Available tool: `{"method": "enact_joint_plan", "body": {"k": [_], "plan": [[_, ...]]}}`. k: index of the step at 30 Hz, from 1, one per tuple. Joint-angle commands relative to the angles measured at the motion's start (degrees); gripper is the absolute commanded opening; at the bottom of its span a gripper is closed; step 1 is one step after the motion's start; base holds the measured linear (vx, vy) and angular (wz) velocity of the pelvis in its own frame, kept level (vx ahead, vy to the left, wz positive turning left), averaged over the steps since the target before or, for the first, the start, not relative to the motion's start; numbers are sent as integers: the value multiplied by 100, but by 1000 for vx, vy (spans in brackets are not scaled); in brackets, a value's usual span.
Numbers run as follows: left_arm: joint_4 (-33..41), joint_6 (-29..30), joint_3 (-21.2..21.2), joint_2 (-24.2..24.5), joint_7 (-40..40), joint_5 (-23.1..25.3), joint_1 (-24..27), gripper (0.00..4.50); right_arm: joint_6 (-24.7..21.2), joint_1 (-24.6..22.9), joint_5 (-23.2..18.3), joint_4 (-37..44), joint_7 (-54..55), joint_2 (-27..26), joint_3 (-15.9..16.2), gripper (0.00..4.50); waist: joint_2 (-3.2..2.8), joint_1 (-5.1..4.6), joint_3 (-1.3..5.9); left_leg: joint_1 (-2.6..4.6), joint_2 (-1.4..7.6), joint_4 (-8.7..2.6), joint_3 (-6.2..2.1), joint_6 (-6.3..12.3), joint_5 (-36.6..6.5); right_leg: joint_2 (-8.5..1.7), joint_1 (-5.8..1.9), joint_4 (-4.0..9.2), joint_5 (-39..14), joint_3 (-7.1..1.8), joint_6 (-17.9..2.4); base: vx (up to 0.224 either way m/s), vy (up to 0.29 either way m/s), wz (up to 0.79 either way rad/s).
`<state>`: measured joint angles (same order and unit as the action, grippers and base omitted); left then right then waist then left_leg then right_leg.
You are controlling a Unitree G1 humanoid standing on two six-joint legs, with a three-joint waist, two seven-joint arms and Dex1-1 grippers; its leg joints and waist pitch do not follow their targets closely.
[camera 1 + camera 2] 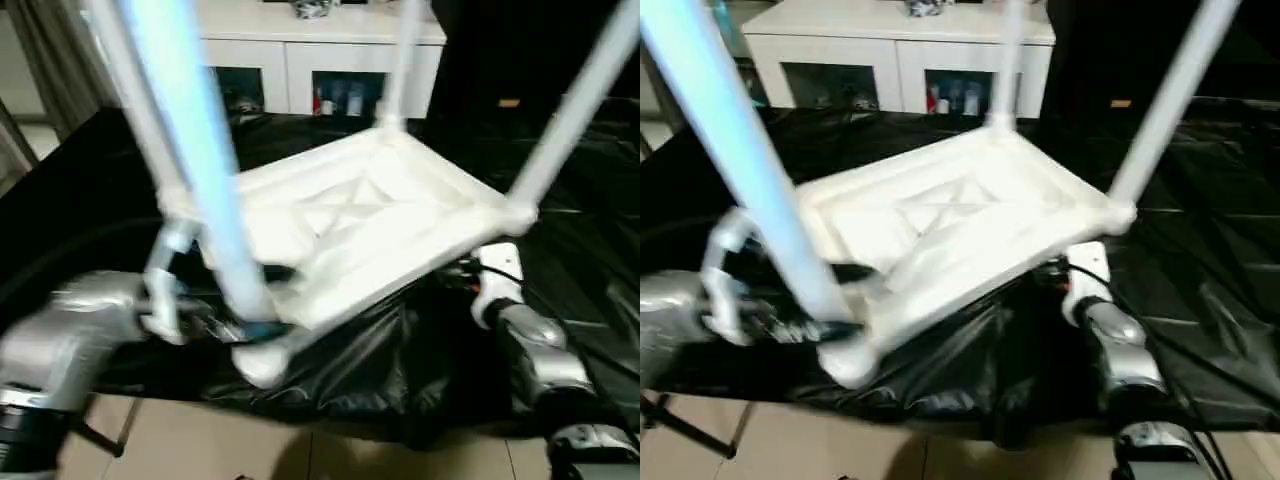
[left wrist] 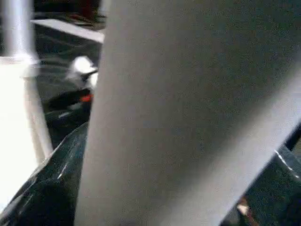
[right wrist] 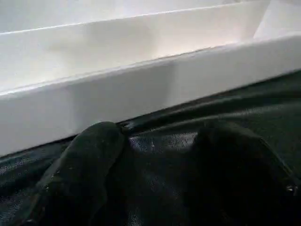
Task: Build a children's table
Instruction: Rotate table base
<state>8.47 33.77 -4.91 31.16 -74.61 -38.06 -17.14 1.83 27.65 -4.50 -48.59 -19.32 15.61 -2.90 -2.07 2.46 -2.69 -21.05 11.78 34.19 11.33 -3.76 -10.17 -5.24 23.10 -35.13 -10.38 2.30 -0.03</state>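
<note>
No text, label, brand, number or sign can be read on anything in these views.

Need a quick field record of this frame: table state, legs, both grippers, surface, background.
table top: white top upside down, ribbed underside up, tilted
legs: four white legs rise from the corner sockets; nearest leg crosses the left foreground
left gripper: left gripper at the base of the nearest leg, grip unclear
right gripper: right gripper open, just short of the top's side wall
surface: black plastic sheet
background: white cabinet with glass doors
</note>
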Motion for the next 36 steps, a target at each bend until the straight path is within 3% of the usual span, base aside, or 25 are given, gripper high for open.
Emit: {"method": "enact_joint_plan", "body": {"k": [1, 3, 5, 8, 12, 14, 16, 20, 23, 24, 27, 28, 29, 30, 31, 32, 33, 36], "plan": [[116, -39, -230, -78, 46, 150, -139, 442, 42, 144, 70, -93, -128, -166, 226, 366, 27, 23, 306, 48, 54, -469, -50, -99, -1821, -181, -200, 451, -1832, -149, -1080, 0, 0, 0], [67, -79, -371, -242, 117, 250, -244, 442, 105, 244, 122, -197, -166, -251, 288, 366, 69, -39, 309, 6, 42, -467, -55, -85, -1761, -178, -223, 448, -1857, -147, -1033, 0, 0, 0], [-126, -184, -598, -508, 217, 446, -462, 442, 169, 404, 179, -330, -214, -409, 374, 366, 51, -43, 309, 58, 50, -456, -55, -100, -1816, -177, -198, 471, -1980, -151, -1012, 0, 0, 0], [-381, -312, -817, -805, 344, 632, -711, 442, 251, 565, 238, -444, -308, -605, 479, 366, 58, -87, 308, 3, 42, -469, -66, -91, -1734, -169, -231, 453, -1826, -137, -1050, 0, 0, 0], [-636, -496, -1099, -1173, 470, 807, -963, 442, 364, 684, 312, -497, -573, -891, 646, 366, 77, -151, 327, 8, 43, -449, -63, -12, -1732, -179, -241, 451, -1670, -139, -1141, 0, 0, 0], [-774, -623, -1211, -1372, 551, 922, -1070, 442, 404, 718, 326, -501, -700, -1017, 737, 366, 101, -190, 344, -31, 51, -441, -72, 67, -1558, -187, -276, 427, -1465, -133, -1211, 0, 0, 0], [-937, -719, -1281, -1529, 654, 1043, -1164, 442, 427, 755, 327, -528, -766, -1105, 780, 366, 90, -184, 345, -6, 52, -424, -59, 110, -1481, -191, -263, 425, -1365, -140, -1270, 0, 0, 0], [-1511, -1068, -1358, -1804, 1059, 1513, -1408, 442, 530, 859, 439, -689, -752, -1191, 809, 366, 110, -168, 393, -12, 45, -366, -33, 394, -978, -169, -284, 355, -462, -136, -1526, 0, 0, 0], [-2135, -1453, -1285, -1936, 1581, 1902, -1647, 442, 553, 944, 546, -842, -532, -1152, 761, 366, 111, -139, 389, -15, 45, -366, -35, 421, -974, -179, -287, 360, -500, -128, -1566, 0, 0, 0], [-2330, -1582, -1264, -1962, 1750, 2033, -1722, 442, 553, 969, 569, -886, -457, -1133, 743, 366, 107, -127, 381, 19, 59, -368, -24, 403, -1089, -173, -265, 372, -579, -133, -1568, 0, 0, 0], [-2935, -1970, -1223, -1937, 2237, 2442, -1972, 442, 580, 1058, 600, -1027, -157, -984, 611, 366, 131, -119, 361, -3, 49, -388, -43, 301, -1254, -183, -289, 391, -940, -124, -1383, 0, 0, 0], [-3315, -2249, -1193, -1896, 2468, 2655, -2118, 442, 584, 1113, 593, -1106, 30, -853, 507, 366, 159, -114, 357, 23, 38, -380, -36, 280, -1337, -185, -263, 429, -1180, -133, -1297, 0, 0, 0], [-3366, -2289, -1187, -1894, 2492, 2683, -2136, 442, 585, 1120, 590, -1117, 48, -837, 496, 366, 147, -98, 365, 41, 45, -381, -36, 253, -1348, -196, -260, 428, -1234, -136, -1292, 0, 0, 0], [-3665, -2520, -1162, -1857, 2640, 2851, -2243, 442, 573, 1168, 553, -1185, 213, -717, 390, 366, 167, -85, 365, 28, 44, -380, -36, 248, -1296, -187, -256, 433, -1240, -137, -1268, 0, 0, 0], [-3753, -2577, -1141, -1848, 2643, 2867, -2272, 442, 575, 1185, 547, -1214, 259, -686, 354, 366, 162, -66, 369, 29, 41, -378, -33, 236, -1267, -184, -261, 424, -1210, -139, -1264, 0, 0, 0], [-3966, -2733, -1081, -1813, 2649, 2900, -2347, 442, 577, 1232, 533, -1288, 399, -581, 253, 366, 212, -41, 378, 19, 36, -369, -21, 254, -1171, -181, -262, 412, -1116, -145, -1258, 0, 0, 0], [-4081, -2822, -1060, -1796, 2656, 2917, -2389, 442, 579, 1257, 526, -1327, 474, -523, 202, 366, 182, -3, 395, 29, 48, -369, -26, 246, -1089, -191, -259, 388, -1005, -144, -1287, 0, 0, 0], [-4401, -3067, -1002, -1774, 2617, 2956, -2501, 442, 635, 1320, 468, -1409, 623, -375, 74, 366, 211, 38, 407, 22, 48, -350, -15, 318, -858, -181, -258, 327, -474, -141, -1418, 0, 0, 0]]}}
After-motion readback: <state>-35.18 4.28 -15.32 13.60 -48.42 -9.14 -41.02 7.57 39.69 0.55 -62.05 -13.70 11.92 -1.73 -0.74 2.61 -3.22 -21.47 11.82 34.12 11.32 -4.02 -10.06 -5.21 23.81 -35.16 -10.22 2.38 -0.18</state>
